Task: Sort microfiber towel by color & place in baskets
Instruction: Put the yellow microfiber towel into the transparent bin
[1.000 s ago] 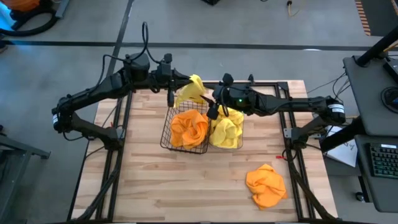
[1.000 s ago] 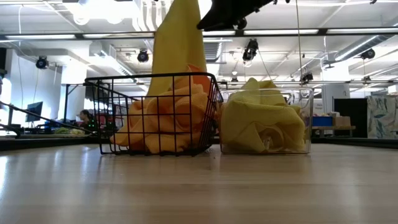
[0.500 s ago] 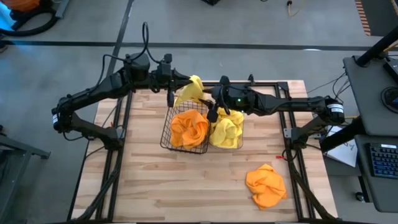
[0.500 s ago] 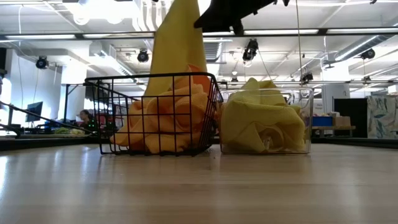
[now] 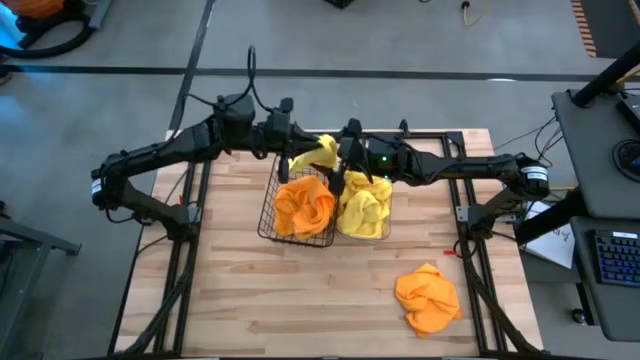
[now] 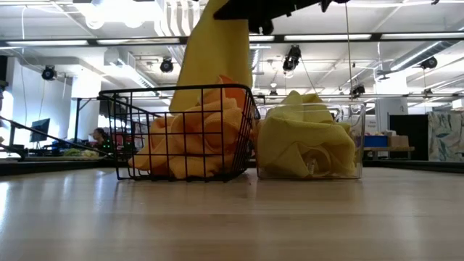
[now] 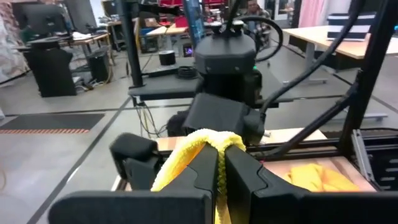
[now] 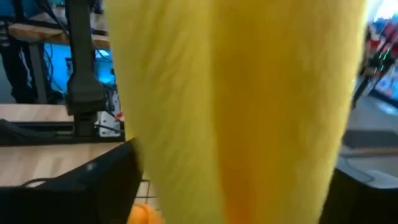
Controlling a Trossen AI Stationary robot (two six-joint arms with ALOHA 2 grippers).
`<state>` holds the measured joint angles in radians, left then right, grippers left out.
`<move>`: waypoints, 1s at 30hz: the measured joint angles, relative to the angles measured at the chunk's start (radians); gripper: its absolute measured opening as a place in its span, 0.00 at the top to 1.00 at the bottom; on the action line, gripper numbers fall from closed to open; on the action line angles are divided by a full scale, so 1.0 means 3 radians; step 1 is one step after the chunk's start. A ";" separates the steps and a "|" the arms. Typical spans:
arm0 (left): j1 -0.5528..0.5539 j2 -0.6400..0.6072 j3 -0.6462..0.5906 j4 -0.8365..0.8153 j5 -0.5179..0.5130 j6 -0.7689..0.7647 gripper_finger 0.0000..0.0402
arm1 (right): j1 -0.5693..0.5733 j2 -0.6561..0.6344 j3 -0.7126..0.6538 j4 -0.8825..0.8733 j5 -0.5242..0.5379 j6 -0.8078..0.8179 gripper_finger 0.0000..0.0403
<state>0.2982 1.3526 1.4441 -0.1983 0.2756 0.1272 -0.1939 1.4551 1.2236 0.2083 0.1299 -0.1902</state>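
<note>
Even, bright overhead light fills the high view, with only faint soft shadows on the wooden surface [image 5: 300,290]. In the low view, ceiling strip lights [image 6: 341,36] glare white and the near part of the surface goes soft. The left wrist view is mildly blurred throughout. The right wrist view is badly out of focus, a yellow towel [image 8: 249,106] smeared across it.

Soft, fuzzy matt cloth for the yellow towel [image 7: 198,148]. Thin black wire for one basket [image 6: 181,133], clear glossy plastic for the other [image 6: 310,142]. Pale smooth wood planks on the surface [image 5: 300,290]. Matt black fingers [image 7: 242,171].
</note>
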 joint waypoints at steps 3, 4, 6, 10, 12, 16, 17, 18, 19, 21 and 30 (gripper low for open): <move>-0.0050 0.0015 0.0000 0.0026 -0.0005 0.0001 1.00 | -0.0001 -0.0017 0.0000 0.0044 0.0003 -0.0101 0.29; -0.0058 0.0015 0.0000 0.0020 -0.0005 0.0001 1.00 | -0.0003 -0.0036 0.0000 0.0023 0.0004 -0.0102 0.37; -0.0061 -0.0003 0.0000 0.0014 -0.0008 -0.0021 1.00 | -0.0002 -0.0099 -0.0001 -0.0021 0.0000 -0.0082 0.56; -0.0059 -0.0073 0.0000 0.0021 -0.0015 -0.0107 0.97 | 0.0016 -0.0346 -0.0001 -0.0213 -0.0136 -0.0065 0.92; -0.0057 -0.0107 0.0001 0.0017 -0.0017 -0.0104 0.93 | 0.0029 -0.0501 -0.0001 -0.0317 -0.0176 -0.0007 0.95; -0.0056 -0.0184 0.0001 -0.0020 -0.0036 -0.0018 0.79 | 0.0097 -0.0855 -0.0001 -0.0616 -0.0205 0.0132 0.98; -0.0054 -0.0207 0.0001 -0.0031 -0.0098 0.0011 0.76 | 0.0117 -0.0945 -0.0001 -0.0672 -0.0240 0.0174 0.98; -0.0054 -0.0236 0.0001 -0.0056 -0.0203 0.0042 0.72 | 0.0139 -0.1038 -0.0001 -0.0733 -0.0303 0.0234 0.98; -0.0054 -0.0260 0.0001 -0.0108 -0.0321 0.0096 0.69 | 0.0158 -0.1122 -0.0001 -0.0796 -0.0383 0.0284 0.98; -0.0052 -0.0308 0.0003 -0.0204 -0.0540 0.0220 0.63 | 0.0213 -0.1281 -0.0001 -0.0840 -0.0585 0.0396 0.98; -0.0049 -0.0399 0.0003 -0.0697 -0.0866 0.0263 0.53 | 0.0453 -0.1664 -0.0001 -0.1185 -0.0946 0.0752 0.98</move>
<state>0.2836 1.2328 1.4449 -0.4074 0.0158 0.2062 -0.0580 0.9559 1.2232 -0.1470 -0.1539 0.0355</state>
